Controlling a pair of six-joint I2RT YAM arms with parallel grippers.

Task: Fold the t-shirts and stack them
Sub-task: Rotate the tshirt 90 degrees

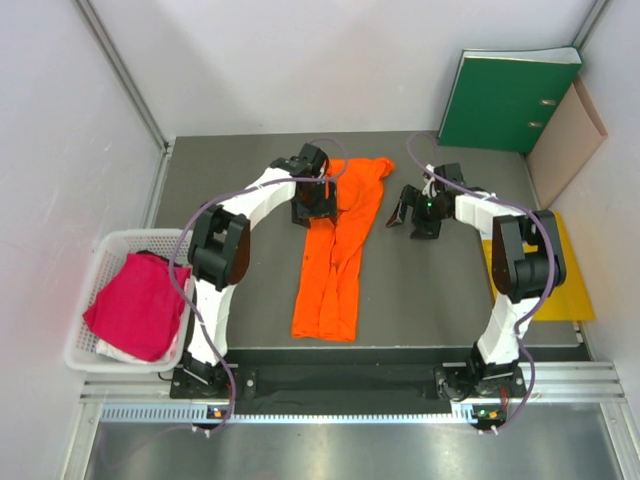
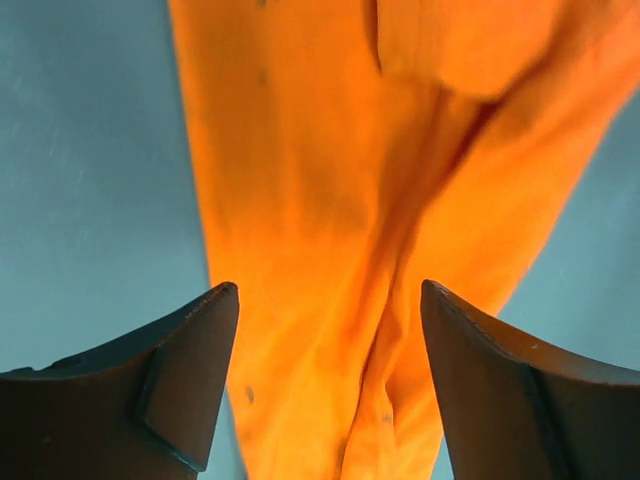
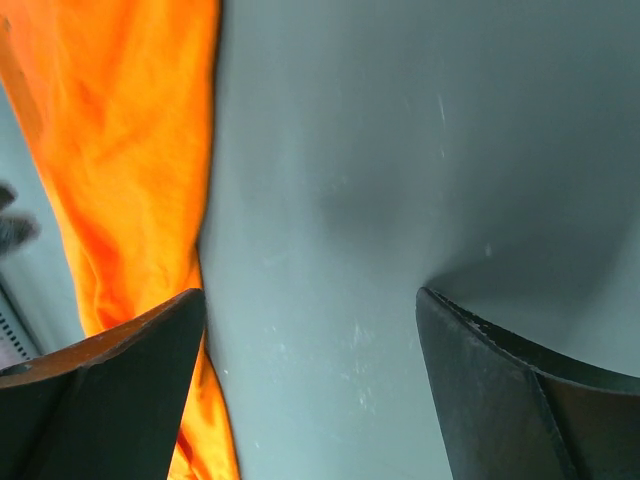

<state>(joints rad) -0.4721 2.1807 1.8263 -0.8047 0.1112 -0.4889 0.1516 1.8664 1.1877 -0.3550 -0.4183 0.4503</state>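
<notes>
Top view: orange t-shirt (image 1: 335,255) lies flat on the table (image 1: 420,300) as a long narrow strip running far to near, between the two arms. Left gripper (image 1: 312,208) sits over the strip's far-left edge. Jaw state is not readable from up here. Right gripper (image 1: 410,215) is over bare table just right of the shirt's far end, not touching it, fingers spread. Magenta t-shirt (image 1: 135,305) is bunched in the white basket (image 1: 110,245) at the table's left edge, well apart from both jaws, on the outer side of the left arm. Yellow envelope (image 1: 575,290) lies flat at the right edge, beside the right arm's elbow. Green binder (image 1: 505,95) leans on the far wall, beyond the right gripper.

Left wrist: left gripper (image 2: 328,290) has its jaws apart with nothing clamped. Orange cloth (image 2: 300,150) fills the gap between the fingers and runs on ahead of them. A lengthwise crease passes just inside the right finger. Bare table shows outside the left finger. Cannot tell if the tips touch the cloth.

Right wrist: right gripper (image 3: 310,295) has its jaws wide apart and empty. Mostly grey table lies between and ahead of the fingers. The orange shirt's edge (image 3: 120,130) runs outside the left finger and passes behind its tip.
</notes>
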